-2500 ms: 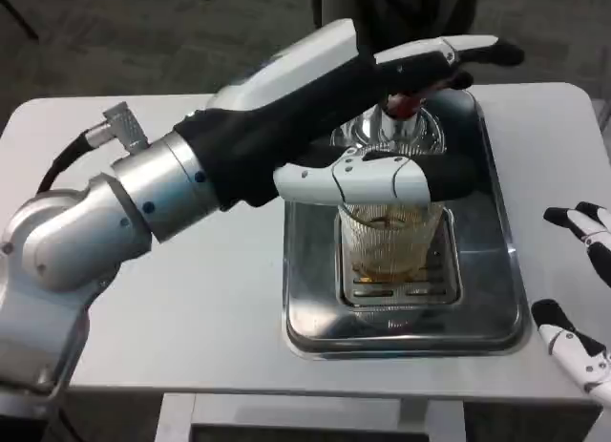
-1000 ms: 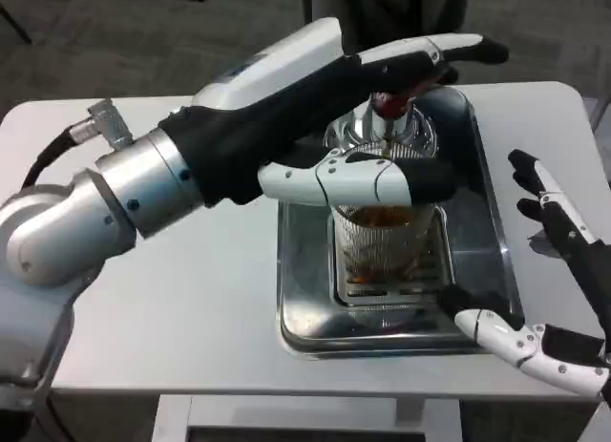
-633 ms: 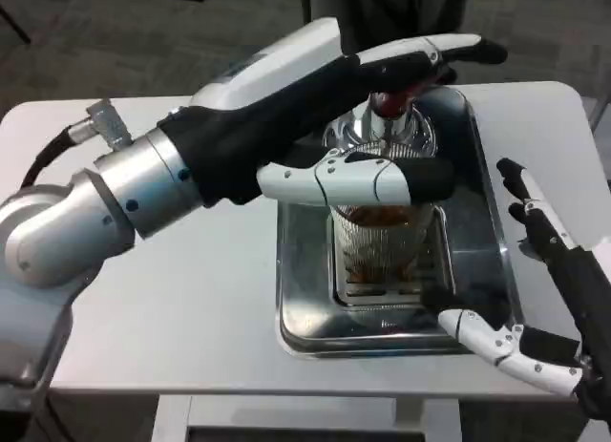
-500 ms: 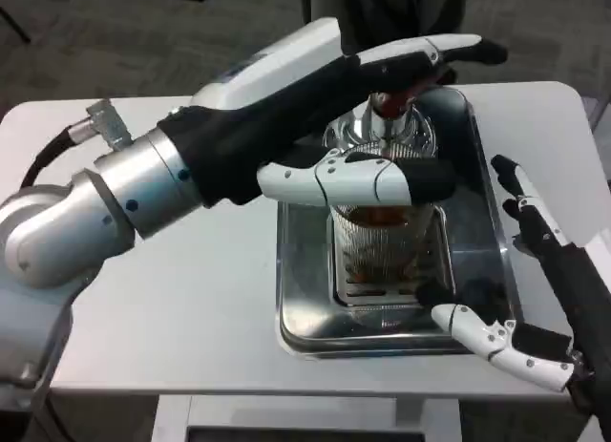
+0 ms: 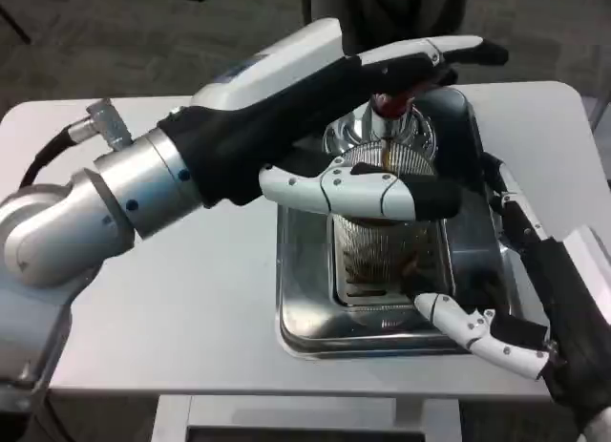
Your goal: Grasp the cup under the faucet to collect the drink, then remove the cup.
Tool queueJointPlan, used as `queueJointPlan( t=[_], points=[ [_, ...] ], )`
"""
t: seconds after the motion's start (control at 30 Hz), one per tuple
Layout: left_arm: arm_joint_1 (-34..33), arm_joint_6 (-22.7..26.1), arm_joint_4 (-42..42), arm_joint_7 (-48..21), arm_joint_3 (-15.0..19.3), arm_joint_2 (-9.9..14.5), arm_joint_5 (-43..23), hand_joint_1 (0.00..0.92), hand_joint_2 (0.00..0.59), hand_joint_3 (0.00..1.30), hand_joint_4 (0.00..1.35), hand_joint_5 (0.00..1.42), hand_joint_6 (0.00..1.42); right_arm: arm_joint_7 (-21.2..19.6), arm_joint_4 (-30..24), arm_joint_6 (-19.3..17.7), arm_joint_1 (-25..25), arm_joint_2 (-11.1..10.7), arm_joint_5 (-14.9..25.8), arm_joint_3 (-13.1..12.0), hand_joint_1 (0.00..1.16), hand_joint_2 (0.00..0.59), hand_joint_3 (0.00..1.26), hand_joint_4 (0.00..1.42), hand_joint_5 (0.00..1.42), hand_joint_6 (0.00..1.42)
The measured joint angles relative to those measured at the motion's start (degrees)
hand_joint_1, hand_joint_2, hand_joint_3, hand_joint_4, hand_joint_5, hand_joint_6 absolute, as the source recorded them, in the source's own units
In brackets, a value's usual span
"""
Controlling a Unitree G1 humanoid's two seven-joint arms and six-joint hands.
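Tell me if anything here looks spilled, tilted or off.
The cup stands upright on the tray, its rim below the faucet while the left hand is open above it. No spill is visible.

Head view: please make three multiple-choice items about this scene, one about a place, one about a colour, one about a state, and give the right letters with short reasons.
1. Where does the cup stand?
A. on the bare white table
B. in the metal tray, below the faucet
C. on the floor

2. What colour is the knob on top of the faucet?
A. red
B. blue
C. yellow

3. What is the state of the right hand?
A. it lifts the cup clear of the tray
B. it lies flat on the table, far from the tray
C. it is open beside the cup, fingers apart, holding nothing

Answers:
1 B, the ribbed cup sits on the tray's drain grid under the spout.
2 A, a red knob shows under the left hand.
3 C, its fingers spread on the cup's right side with a gap.
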Motion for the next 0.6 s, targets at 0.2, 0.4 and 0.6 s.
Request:
queueJointPlan(
  t=[0.2, 0.4, 0.6],
  points=[
    [0.09, 0.21, -0.27, 0.0, 0.0, 0.05, 0.05, 0.128, 0.091, 0.15, 0.08, 0.16, 0.18, -0.29, 1.24, 0.11, -1.6, 0.32, 0.0, 0.37, 0.6, 0.247, 0.0, 0.0, 0.04, 0.1],
    [0.22, 0.55, -0.58, 0.0, 0.05, 0.09, 0.05, 0.128, 0.09, 0.15, 0.09, 0.16, 0.18, -0.34, 1.85, 1.04, -3.2, 0.59, 0.01, 1.21, 0.6, 0.246, 0.0, 0.0, 0.04, 0.1],
    [0.42, 1.2, -0.84, 0.11, 0.51, 0.08, -0.27, 0.128, 0.09, 0.15, 0.09, 0.17, 0.18, -0.7, 2.76, 1.45, -4.0, 0.67, 0.09, 1.28, 0.6, 0.246, 0.0, 0.0, 0.04, 0.1]
  ],
)
